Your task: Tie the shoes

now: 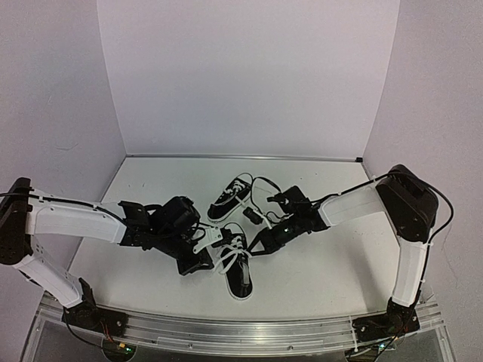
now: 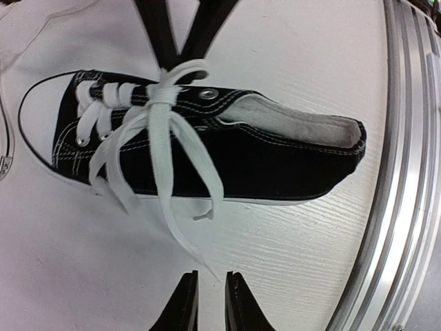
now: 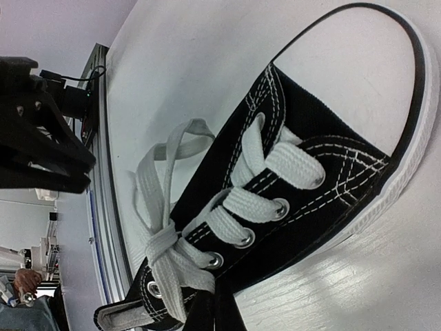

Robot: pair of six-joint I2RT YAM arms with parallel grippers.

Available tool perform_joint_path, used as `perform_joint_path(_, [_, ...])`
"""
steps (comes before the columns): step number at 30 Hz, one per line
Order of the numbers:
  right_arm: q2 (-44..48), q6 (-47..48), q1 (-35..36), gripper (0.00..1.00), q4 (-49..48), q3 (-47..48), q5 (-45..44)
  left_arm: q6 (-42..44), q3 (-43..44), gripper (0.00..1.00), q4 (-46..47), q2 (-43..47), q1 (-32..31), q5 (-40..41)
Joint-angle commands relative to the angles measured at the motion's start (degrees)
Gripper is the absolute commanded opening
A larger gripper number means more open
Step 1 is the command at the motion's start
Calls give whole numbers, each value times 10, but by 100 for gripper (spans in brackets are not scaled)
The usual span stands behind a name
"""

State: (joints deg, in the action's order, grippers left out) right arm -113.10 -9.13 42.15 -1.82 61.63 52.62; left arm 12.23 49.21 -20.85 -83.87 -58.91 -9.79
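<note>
Two black sneakers with white laces lie on the white table. The near shoe [image 1: 241, 275] lies between my grippers, its laces crossed in a knot [image 2: 162, 93] with loops and ends hanging over its side [image 2: 275, 158]. My left gripper [image 2: 211, 276] is narrowly open beside the shoe [image 1: 210, 249]; one lace end's thin tip reaches just between its fingertips. My right gripper [image 3: 215, 310] is shut on a lace loop at the knot [image 3: 172, 248], and its fingers show meeting there in the left wrist view [image 2: 173, 65]. The far shoe [image 1: 230, 197] lies untouched behind them, its laces loose.
An aluminium rail [image 1: 241, 332] runs along the table's near edge, close to the near shoe's heel [image 2: 406, 172]. White walls enclose the back and both sides. A loose lace of the far shoe [image 1: 264, 185] trails towards the right arm.
</note>
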Motion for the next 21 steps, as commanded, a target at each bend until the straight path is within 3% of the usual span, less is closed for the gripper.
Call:
perform_joint_path(1, [32, 6, 2, 0, 17, 27, -23, 16, 3, 27, 44, -3, -2, 15])
perform_joint_path(4, [34, 11, 2, 0, 37, 30, -42, 11, 0, 42, 81, 17, 15, 32])
perform_joint_path(7, [37, 15, 2, 0, 46, 31, -52, 7, -8, 51, 124, 32, 48, 21])
perform_joint_path(21, [40, 13, 2, 0, 51, 30, -73, 86, 93, 54, 116, -114, 80, -80])
